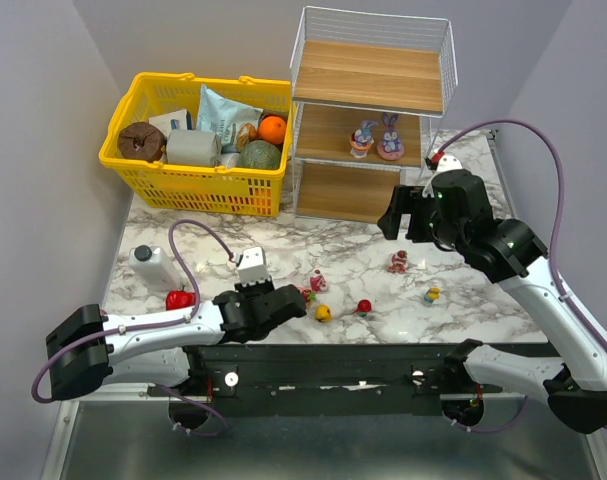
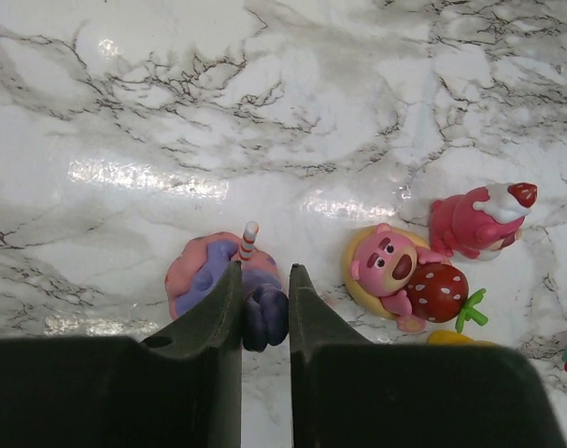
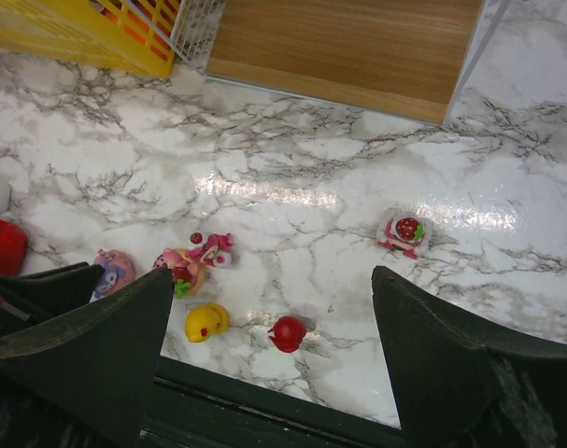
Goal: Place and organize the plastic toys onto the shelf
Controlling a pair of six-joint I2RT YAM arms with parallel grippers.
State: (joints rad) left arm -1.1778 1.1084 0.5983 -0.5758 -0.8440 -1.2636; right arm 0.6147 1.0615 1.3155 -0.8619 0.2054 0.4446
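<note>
Purple-pink plastic toy sits on marble bench, 9 o'clock of pink bear toy. Left gripper is nearly closed, pinching only its purple edge. That's off-centre, so it may twist out on lift. Right gripper is wide open and empty, with wire-framed wooden shelf at its 12 o'clock.

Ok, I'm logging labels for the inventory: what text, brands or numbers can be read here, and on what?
None can be read.
The pale blue packet in the yellow basket shows some printing, too small and blurred to read.
</note>
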